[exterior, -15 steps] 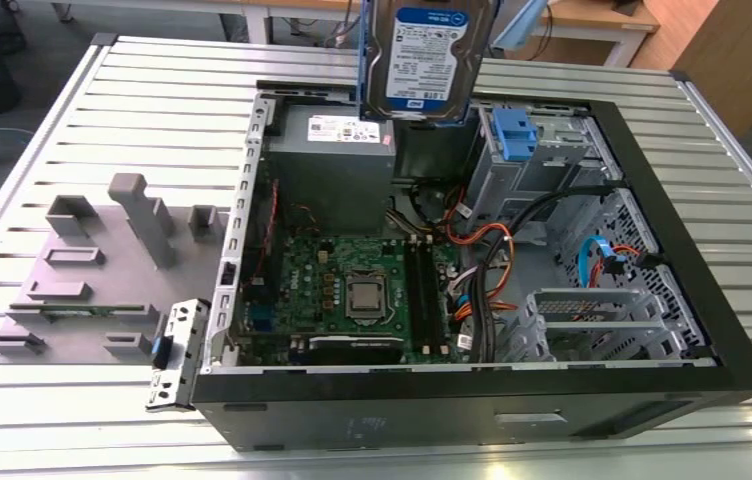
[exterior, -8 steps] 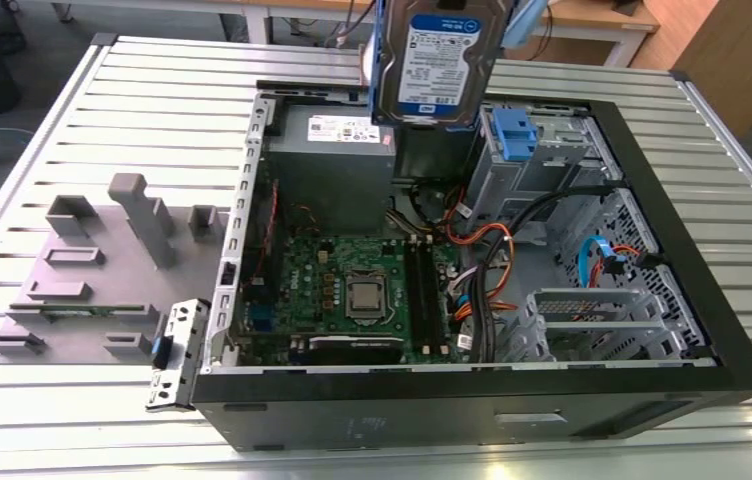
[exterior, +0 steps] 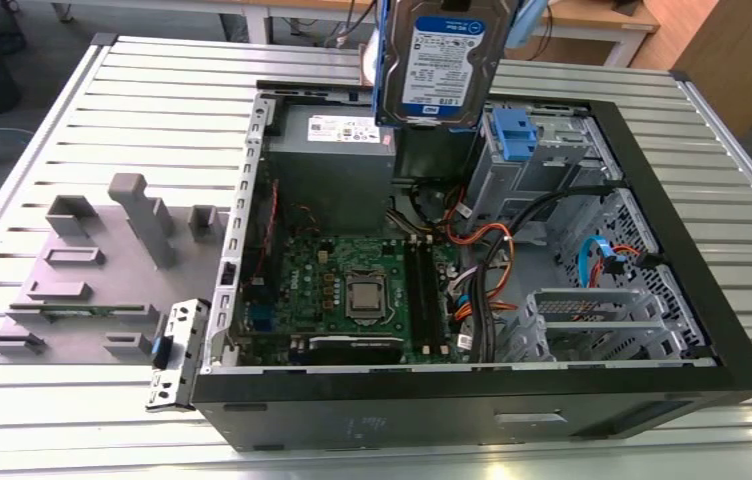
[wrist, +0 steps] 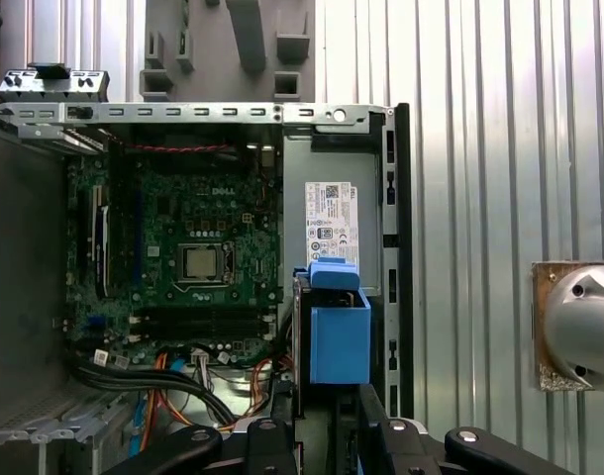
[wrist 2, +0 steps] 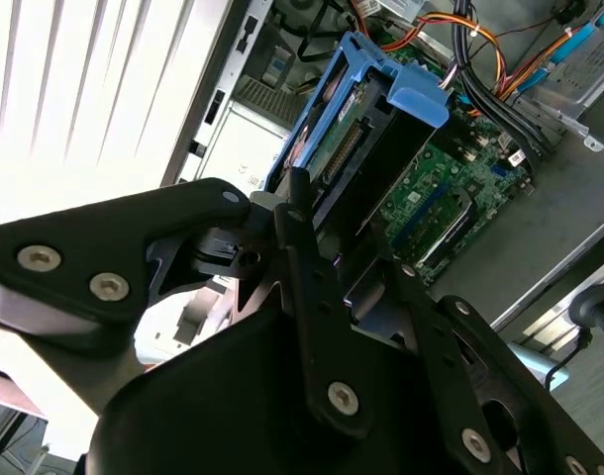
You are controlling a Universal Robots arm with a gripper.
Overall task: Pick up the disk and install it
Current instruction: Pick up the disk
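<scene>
Disk (exterior: 436, 60) is up in the air. It hangs upright above the open computer case (exterior: 483, 405), over the grey power supply box (exterior: 333, 150), and it touches nothing below. Its blue-and-white label faces the exterior camera, and blue plastic frames its sides.

Now we go from the biggest thing down. A slatted metal table (exterior: 69, 110) carries everything. The black case lies on it on its side, with the cover off. Just beside the case, at the exterior view's left, we see a grey fixture plate (exterior: 83, 290) with several upright blocks.

Inside the case, the green motherboard (exterior: 349, 280) covers much of the floor, next to the power supply box. A metal drive cage (exterior: 550, 150) stands at the exterior view's right of the power supply, and a blue plastic bracket (exterior: 512, 135) sits at its top. Orange and black cables (exterior: 483, 240) run between the board and the cage. The processor (exterior: 365, 294) sits near the middle of the board.

The gripper (wrist 2: 322, 228) is closed on the disk. In the second wrist view its black fingers (wrist 2: 297, 228) clamp the near end, and the far end points toward the motherboard. In the first wrist view we see the gripper (wrist: 327, 426) with the disk's blue end (wrist: 339, 341) over the power supply.
</scene>
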